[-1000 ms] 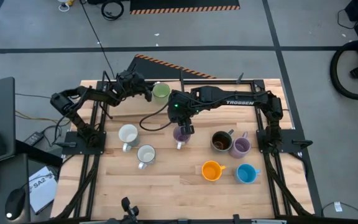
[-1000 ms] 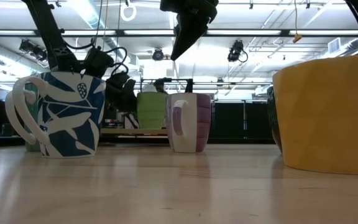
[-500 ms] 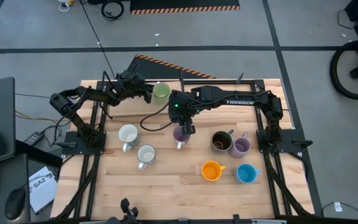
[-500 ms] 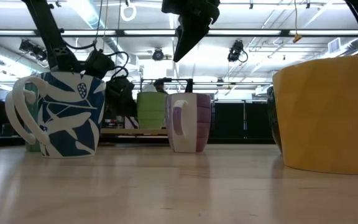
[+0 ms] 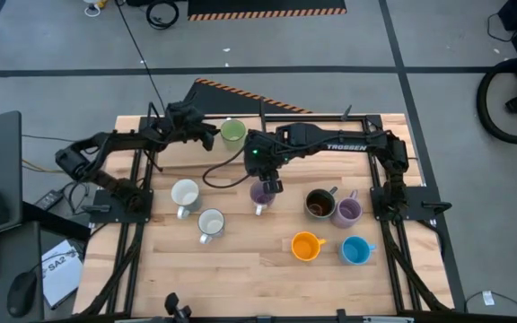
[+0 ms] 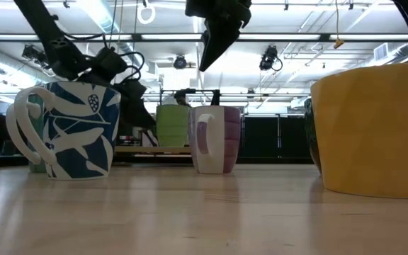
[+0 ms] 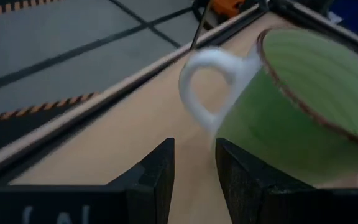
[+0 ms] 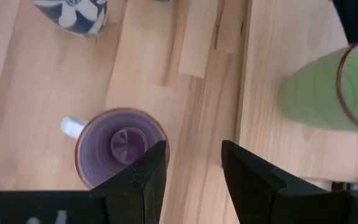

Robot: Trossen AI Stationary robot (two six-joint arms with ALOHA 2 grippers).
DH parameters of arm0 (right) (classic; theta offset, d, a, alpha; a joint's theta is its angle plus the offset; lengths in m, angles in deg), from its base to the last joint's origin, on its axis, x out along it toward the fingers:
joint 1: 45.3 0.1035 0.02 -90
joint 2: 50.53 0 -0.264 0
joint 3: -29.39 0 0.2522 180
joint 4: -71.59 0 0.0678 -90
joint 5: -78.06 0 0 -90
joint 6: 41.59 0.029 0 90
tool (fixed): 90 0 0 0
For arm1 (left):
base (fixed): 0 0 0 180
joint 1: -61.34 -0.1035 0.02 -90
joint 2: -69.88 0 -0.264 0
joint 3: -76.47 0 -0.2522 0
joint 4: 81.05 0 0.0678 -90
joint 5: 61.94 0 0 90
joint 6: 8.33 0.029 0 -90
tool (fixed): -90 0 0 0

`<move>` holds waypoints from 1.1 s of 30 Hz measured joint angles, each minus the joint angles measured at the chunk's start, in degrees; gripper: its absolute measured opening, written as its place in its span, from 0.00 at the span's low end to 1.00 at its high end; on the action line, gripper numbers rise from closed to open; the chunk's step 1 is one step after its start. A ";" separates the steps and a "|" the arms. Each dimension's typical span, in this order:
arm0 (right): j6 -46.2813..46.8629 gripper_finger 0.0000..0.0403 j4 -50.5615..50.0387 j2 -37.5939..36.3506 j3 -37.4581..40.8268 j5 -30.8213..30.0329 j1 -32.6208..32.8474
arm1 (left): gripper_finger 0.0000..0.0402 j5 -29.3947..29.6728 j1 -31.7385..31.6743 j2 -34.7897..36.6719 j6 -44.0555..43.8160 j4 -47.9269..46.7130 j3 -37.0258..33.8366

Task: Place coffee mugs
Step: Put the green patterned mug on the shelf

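Observation:
The green mug [image 5: 232, 133] with a white handle [image 7: 202, 87] stands upright on its base near the table's far edge. My left gripper [image 5: 208, 135] is just to its left, open, its fingertips [image 7: 194, 163] short of the handle and touching nothing. A lilac mug [image 5: 261, 192] stands upright at mid-table. My right gripper [image 5: 273, 185] hangs open above it and clear of it [image 8: 194, 167]. In the low view the right gripper [image 6: 208, 62] is well above the lilac mug [image 6: 215, 139].
A white mug [image 5: 185, 194] and a blue-patterned white mug [image 5: 211, 222] stand left of centre. At the right stand a dark brown mug [image 5: 319, 204], a second lilac mug [image 5: 348, 212], an orange mug [image 5: 305, 246] and a blue mug [image 5: 355, 250]. Metal frame rails [image 5: 133, 233] line both sides.
My left gripper has drawn back a little from the green mug toward the table's left edge, its fingers tipping up closer to level; the arm's elbow has swung out to the left. The green mug has stayed put.

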 joint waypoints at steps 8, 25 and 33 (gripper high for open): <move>2.53 0.40 -4.71 -1.39 0.02 -1.73 -0.91 | 0.31 0.48 0.69 6.81 2.27 -9.81 0.00; 8.40 0.40 -1.73 -8.75 5.87 -2.91 0.14 | 0.31 2.53 12.41 10.74 18.16 -20.80 0.00; 12.03 0.40 7.96 -16.91 20.91 -3.78 0.27 | 0.31 9.87 18.65 10.72 29.39 -23.56 0.00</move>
